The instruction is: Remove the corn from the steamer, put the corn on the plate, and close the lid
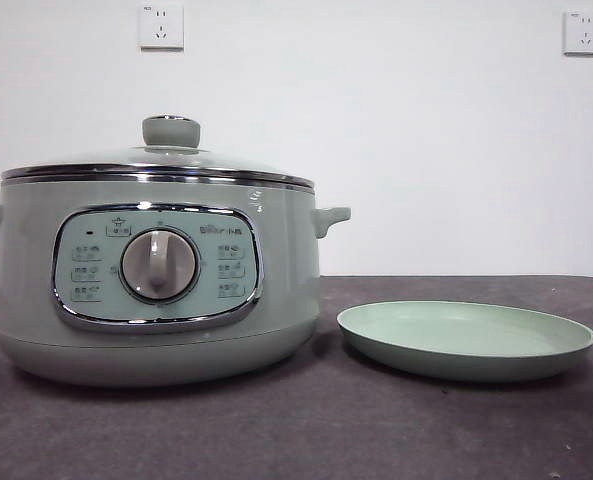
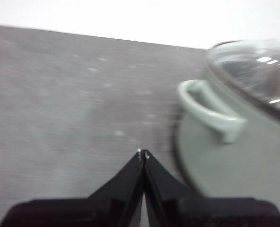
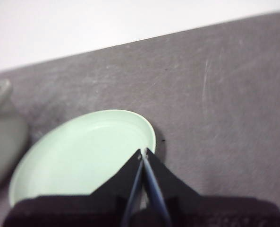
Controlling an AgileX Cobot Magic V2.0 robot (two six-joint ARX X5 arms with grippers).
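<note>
Front view shows neither arm; both are seen only through their own wrist cameras. Left gripper [image 2: 143, 153] hovers above bare table [image 2: 73, 104] with its two black jaws pressed together at the tips, holding nothing. It hangs just to the left of the steamer [image 2: 234, 161], level with that pot's left side handle [image 2: 210, 109]. Right gripper [image 3: 143, 152] also has its jaws closed tip to tip and empty; it hangs over the right part of the plate [image 3: 83, 156], near that dish's rim.

On the dark grey table the steamer [image 1: 156, 280] stands at the left, its control panel and grey dial [image 1: 159, 265] facing the camera. Its lid [image 1: 161, 165] sits closed on the pot, green knob [image 1: 171, 130] on top. Through the glass [image 2: 258, 66] in the left wrist view a faint orange patch shows at the picture's edge; whether that is the corn I cannot tell. To the right of the pot, just beside its base, the plate [image 1: 466, 340] lies flat with nothing on it. Two wall sockets [image 1: 161, 26] show on the white wall behind
</note>
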